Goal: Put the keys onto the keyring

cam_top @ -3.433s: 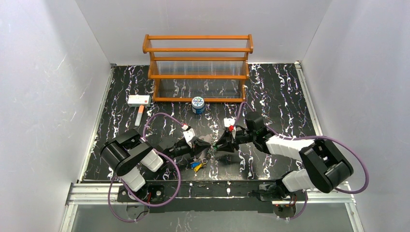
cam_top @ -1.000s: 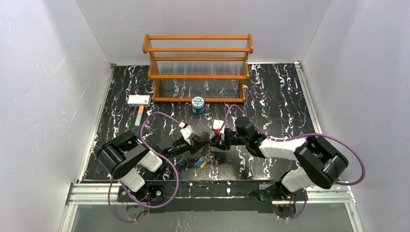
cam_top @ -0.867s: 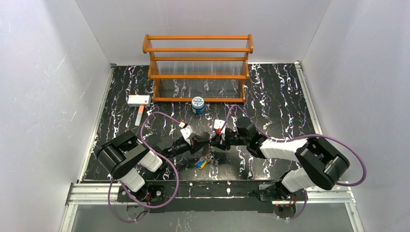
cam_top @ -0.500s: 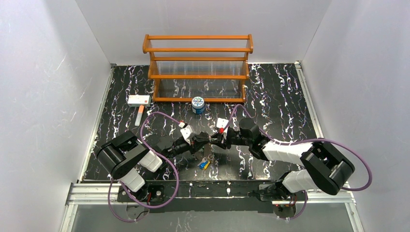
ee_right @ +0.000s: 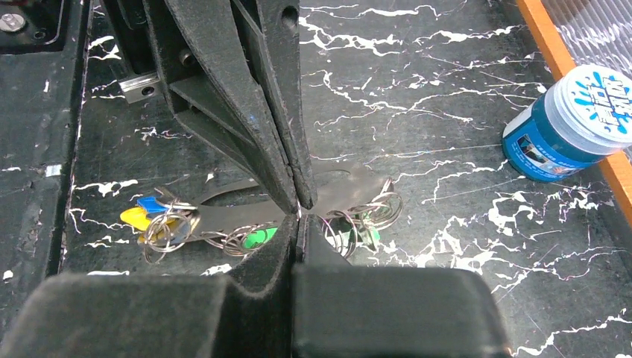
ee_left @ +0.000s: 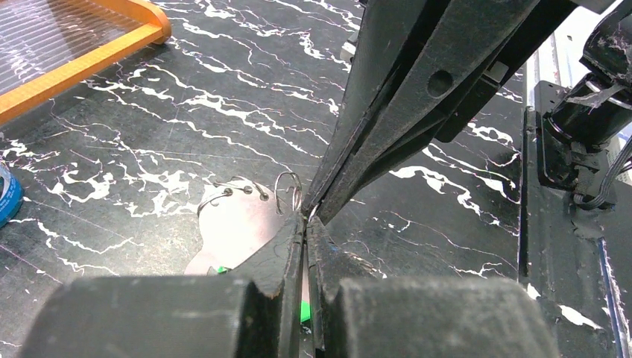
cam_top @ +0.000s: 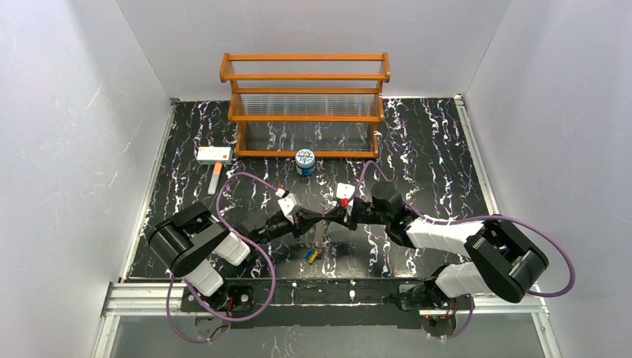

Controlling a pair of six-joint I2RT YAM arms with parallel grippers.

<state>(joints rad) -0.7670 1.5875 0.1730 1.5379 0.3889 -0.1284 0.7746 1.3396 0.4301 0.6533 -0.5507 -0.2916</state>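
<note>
My left gripper (cam_top: 316,218) and right gripper (cam_top: 328,217) meet tip to tip at the near middle of the table. Both are shut on the keyring (ee_right: 238,215), a flat whitish loop that hangs between them. In the left wrist view my gripper (ee_left: 306,217) pinches the loop's edge (ee_left: 231,231) next to a wire ring (ee_left: 288,194). In the right wrist view my gripper (ee_right: 298,217) pinches the same loop. Several wire rings hang on it, with a yellow key (ee_right: 134,218), a blue key (ee_right: 151,203) and green keys (ee_right: 257,237). The keys (cam_top: 311,255) dangle near the table.
A wooden rack (cam_top: 305,104) stands at the back. A blue-and-white can (cam_top: 305,162) sits in front of it and shows in the right wrist view (ee_right: 570,123). A white box with a red mark (cam_top: 215,154) lies at the back left.
The right gripper has just shut, the left stays shut, and they are tip to tip. The right gripper has shifted slightly left and up.
</note>
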